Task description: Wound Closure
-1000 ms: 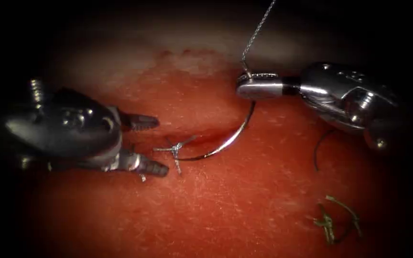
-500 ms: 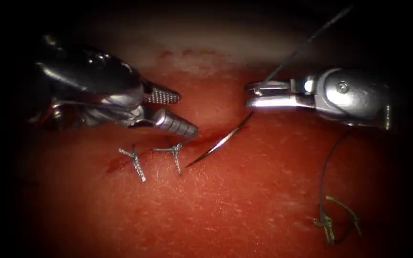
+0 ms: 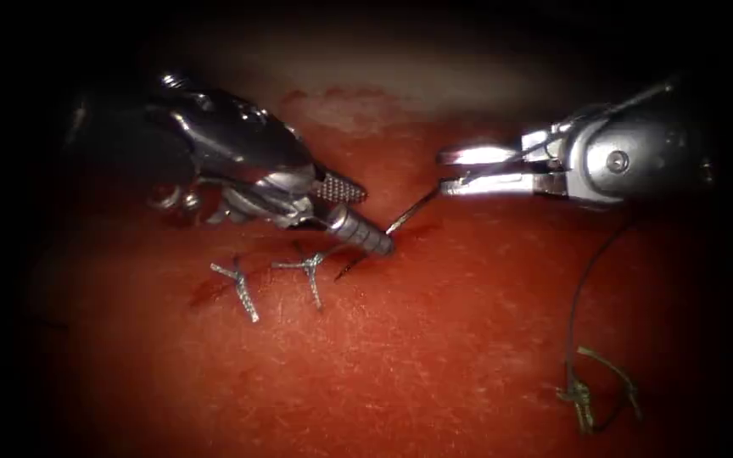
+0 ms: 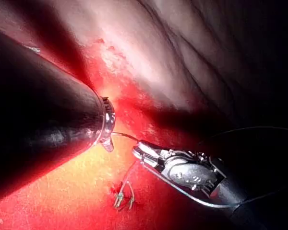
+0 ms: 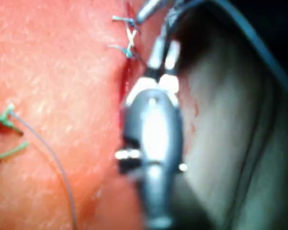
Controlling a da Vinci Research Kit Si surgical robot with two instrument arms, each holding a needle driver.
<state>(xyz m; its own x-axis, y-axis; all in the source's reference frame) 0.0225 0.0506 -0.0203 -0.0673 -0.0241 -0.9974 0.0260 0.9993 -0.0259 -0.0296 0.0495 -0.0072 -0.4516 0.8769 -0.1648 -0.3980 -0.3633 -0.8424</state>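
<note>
Over on the left of the endoscope view, your left arm's tool (image 3: 358, 216) comes in from the upper left with its jaws spread apart, the upper one with its toothed face showing and the lower one angled down so its tip sits right at the cut (image 3: 400, 233), crossing over the needle (image 3: 375, 246). I can't tell if that lower jaw is actually touching the needle or just sitting in front of it, but the jaws aren't closed on anything. Just below and left of it you've got two finished stitches (image 3: 235, 284) lying across the cut, their short cut ends sticking out like little crosses, with a streak of red fluid (image 3: 205, 293) beside the leftmost one. The needle runs diagonally from the right tool's jaws down to its sharp tip, which sits just right of the second stitch; it looks like it's lying on or just above the tissue (image 3: 400, 365) there, and I honestly can't say whether any part is in it. Moving right, your right arm's tool (image 3: 460, 170) comes in level, and its jaws are open beside the needle near the thread end of the curve. The thread (image 3: 583, 288) drops from around that tool in a dark line down the right side of the tissue, to a loose tangle of cut thread ends (image 3: 591, 390) well right of the cut. The right wrist view shows the same tool (image 5: 161, 55) pointing at the cut, stitches just past it.
</note>
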